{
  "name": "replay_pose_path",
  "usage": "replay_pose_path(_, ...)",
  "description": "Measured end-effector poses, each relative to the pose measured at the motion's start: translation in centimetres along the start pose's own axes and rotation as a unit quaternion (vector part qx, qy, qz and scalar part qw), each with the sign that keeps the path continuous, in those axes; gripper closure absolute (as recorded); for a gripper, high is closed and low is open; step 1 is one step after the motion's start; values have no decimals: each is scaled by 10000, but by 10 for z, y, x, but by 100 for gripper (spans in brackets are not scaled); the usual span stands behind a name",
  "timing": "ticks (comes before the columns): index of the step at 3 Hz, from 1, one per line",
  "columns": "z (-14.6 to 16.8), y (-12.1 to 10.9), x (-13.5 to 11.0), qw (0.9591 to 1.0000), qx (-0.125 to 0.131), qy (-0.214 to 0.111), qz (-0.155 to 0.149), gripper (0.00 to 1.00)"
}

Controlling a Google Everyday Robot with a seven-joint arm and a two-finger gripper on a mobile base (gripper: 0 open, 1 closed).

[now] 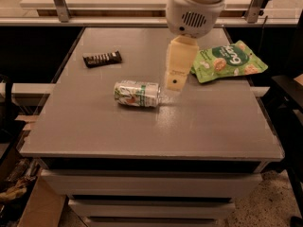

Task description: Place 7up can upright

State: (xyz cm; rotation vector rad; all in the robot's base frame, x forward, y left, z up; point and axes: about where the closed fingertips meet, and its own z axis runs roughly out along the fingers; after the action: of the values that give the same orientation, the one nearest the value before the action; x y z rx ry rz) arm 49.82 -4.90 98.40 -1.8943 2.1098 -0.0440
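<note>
The 7up can (137, 93) lies on its side near the middle of the grey table (142, 131), its top end pointing right. It is whitish with green and red markings. My gripper (175, 82) hangs from the white arm above the table, just right of the can's top end and slightly behind it. It holds nothing.
A green snack bag (229, 61) lies at the back right of the table. A dark candy bar (102, 58) lies at the back left. A rail with metal posts runs behind the table. Drawers sit below the front edge.
</note>
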Motion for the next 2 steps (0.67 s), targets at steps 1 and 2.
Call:
replay_pose_path(1, 3, -10, -9, 9999, 51, -93, 132, 0)
replay_pose_path(2, 20, -27, -36, 10000, 32, 7, 78, 0)
